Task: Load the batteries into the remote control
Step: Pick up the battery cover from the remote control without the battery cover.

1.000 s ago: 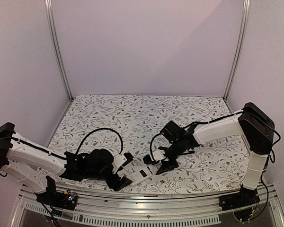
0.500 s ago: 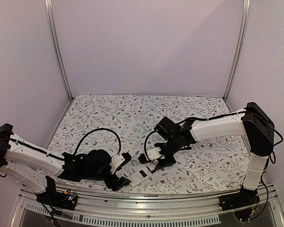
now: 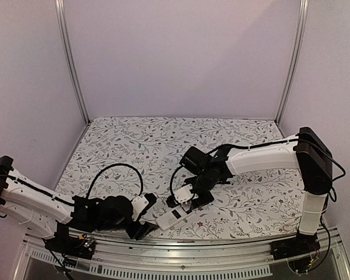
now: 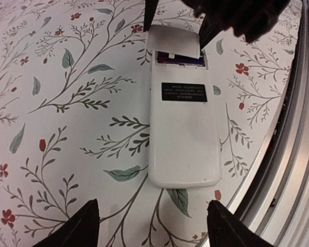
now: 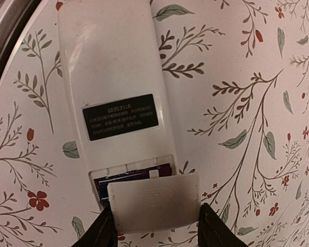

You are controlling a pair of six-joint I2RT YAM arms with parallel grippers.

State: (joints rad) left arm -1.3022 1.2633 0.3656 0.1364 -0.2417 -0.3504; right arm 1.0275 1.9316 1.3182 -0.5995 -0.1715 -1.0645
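I work in what looks like a robot test cell in a lab. Plain pale walls point(image 3: 181, 58) close it on three sides, with bare aluminium posts point(image 3: 70, 64) standing in the corners. The desk point(image 3: 163, 134) is covered by a printed cloth point(image 4: 67, 128) with leaves and small red flowers. Along its near edge runs a slotted metal rail point(image 3: 181, 272), and my two arms point(image 3: 35, 198) are bolted there side by side.

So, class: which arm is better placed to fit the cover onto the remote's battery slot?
Right. The right gripper pinches the white cover at the open slot of the remote control; the left gripper stands open off the other end, holding nothing.
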